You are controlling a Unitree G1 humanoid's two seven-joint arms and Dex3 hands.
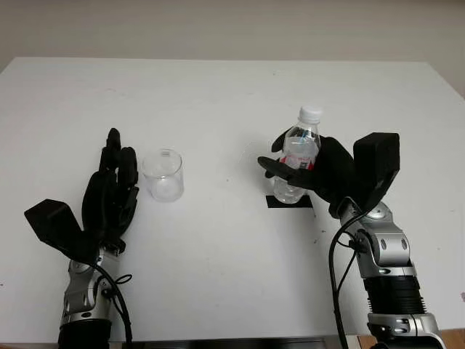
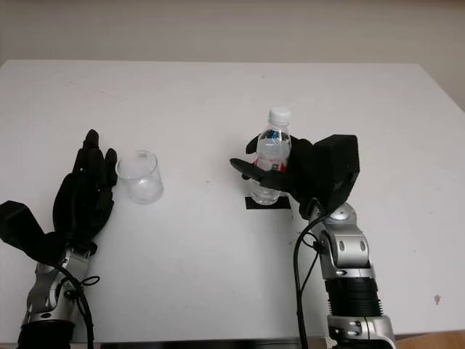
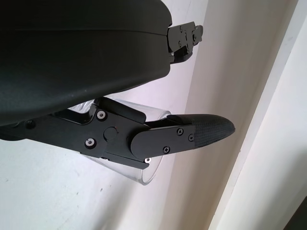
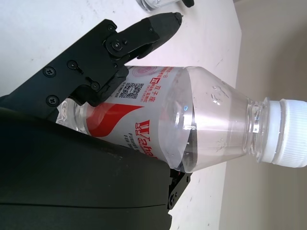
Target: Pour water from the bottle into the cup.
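A clear water bottle (image 1: 298, 149) with a white cap (image 4: 287, 139) and a red-and-white label is held slightly tilted over a black square mark (image 1: 289, 202) right of the table's middle. My right hand (image 1: 289, 169) is shut on the bottle's middle, fingers wrapped across its front and palm against its right side. The cap is on. A clear empty cup (image 1: 163, 175) stands upright at the left. My left hand (image 1: 116, 173) is open just left of the cup, close beside it, with one finger (image 3: 192, 134) reaching alongside the cup (image 3: 144, 175).
The white table (image 1: 232, 94) stretches away behind both objects to a pale wall. Bare tabletop lies between cup and bottle. The table's right edge (image 1: 447, 80) lies well to the right of my right arm.
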